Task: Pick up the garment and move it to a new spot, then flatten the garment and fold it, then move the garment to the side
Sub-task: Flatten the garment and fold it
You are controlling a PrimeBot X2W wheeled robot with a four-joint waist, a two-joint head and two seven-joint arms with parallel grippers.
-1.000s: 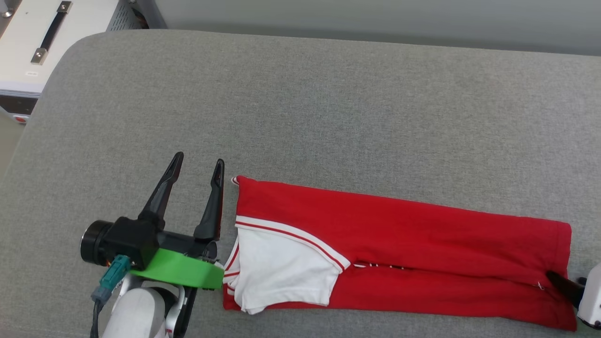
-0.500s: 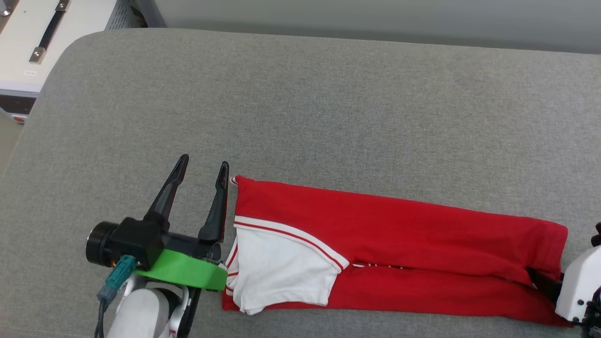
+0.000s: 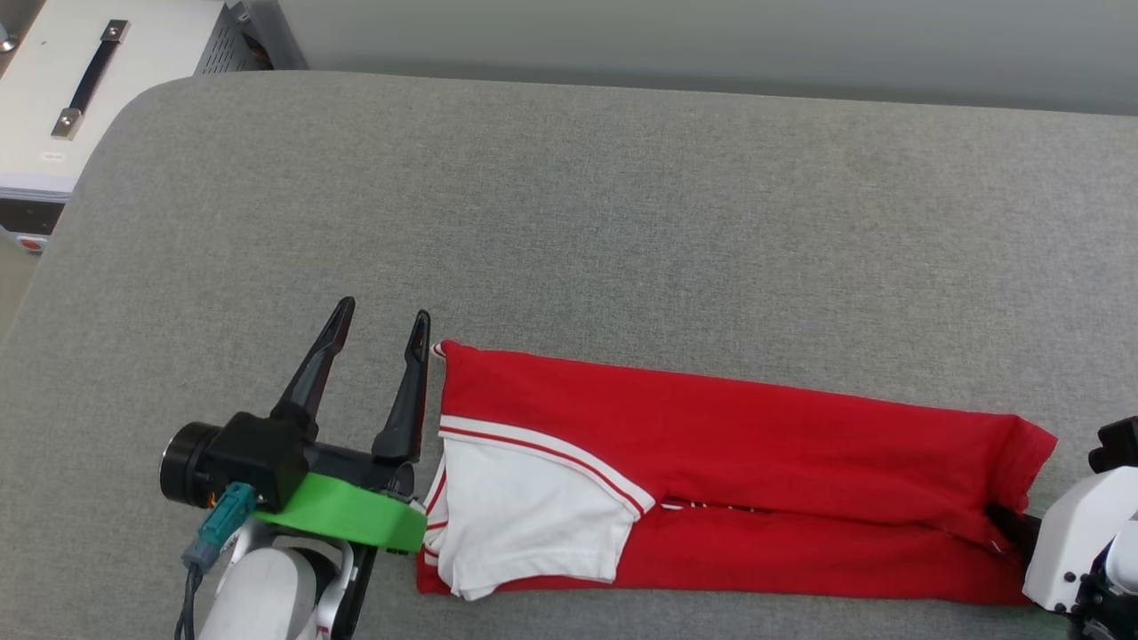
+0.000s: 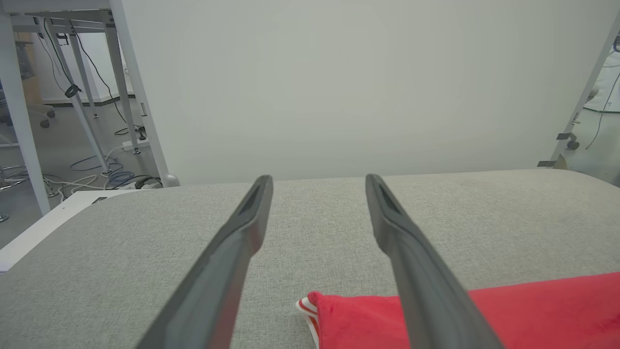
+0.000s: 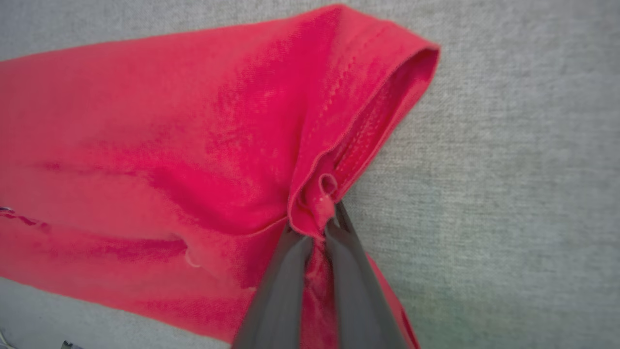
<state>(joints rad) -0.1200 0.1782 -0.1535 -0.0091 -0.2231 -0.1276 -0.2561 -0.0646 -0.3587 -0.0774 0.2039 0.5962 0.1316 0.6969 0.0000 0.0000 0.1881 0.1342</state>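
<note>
At the head view's right edge, the cut-off right hand (image 3: 1007, 526) pinches the garment (image 3: 711, 462) by its hem; left hand (image 3: 383, 313) spread.

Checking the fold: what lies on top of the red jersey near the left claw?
A white sleeve with striped trim, folded onto the jersey; the fabric beneath it is covered.

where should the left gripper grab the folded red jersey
On the folded red jersey, the far corner of its white-sleeve end, coming from the left along the grey cushion: that edge lies flat beside the open left gripper; the right gripper pinches the hem end.
</note>
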